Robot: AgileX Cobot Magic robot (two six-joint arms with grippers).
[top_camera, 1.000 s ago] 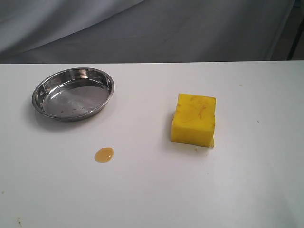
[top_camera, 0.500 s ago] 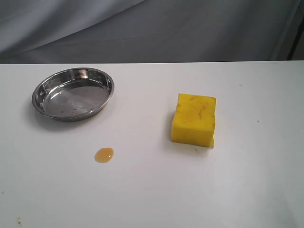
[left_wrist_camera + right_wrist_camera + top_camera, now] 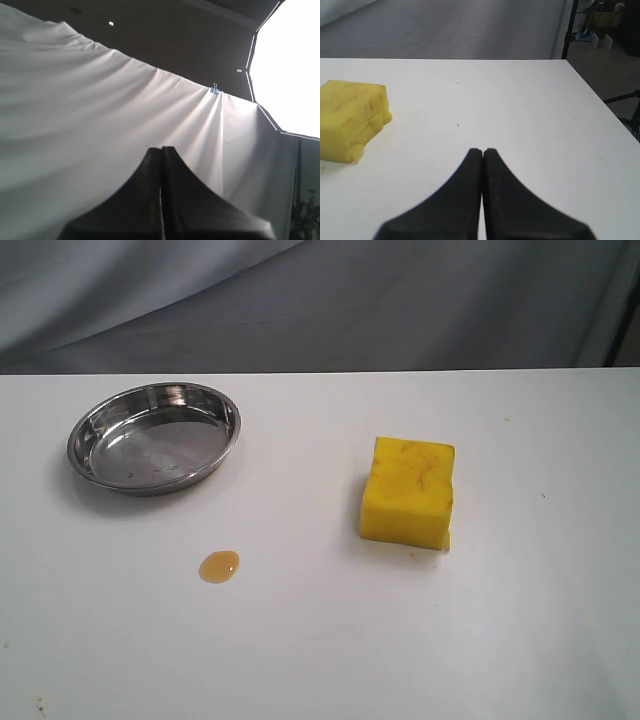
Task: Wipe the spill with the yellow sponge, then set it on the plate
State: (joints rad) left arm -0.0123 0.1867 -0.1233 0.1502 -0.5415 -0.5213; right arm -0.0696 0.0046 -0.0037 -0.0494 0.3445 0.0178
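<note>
The yellow sponge (image 3: 408,491), a thick block with orange-brown stains on top, lies on the white table right of centre. It also shows in the right wrist view as the sponge (image 3: 351,120), well off to one side of my right gripper (image 3: 482,150), which is shut and empty above the table. The spill (image 3: 219,566) is a small amber blob at front left. The steel plate (image 3: 92,428) sits empty at back left. My left gripper (image 3: 161,148) is shut, faces a grey curtain and holds nothing. Neither gripper appears in the exterior view.
A grey curtain (image 3: 330,300) hangs behind the table's far edge. The table's right edge (image 3: 600,102) drops off beside a dark stand (image 3: 568,30) and floor clutter. Small specks (image 3: 40,703) dot the front left corner of the table.
</note>
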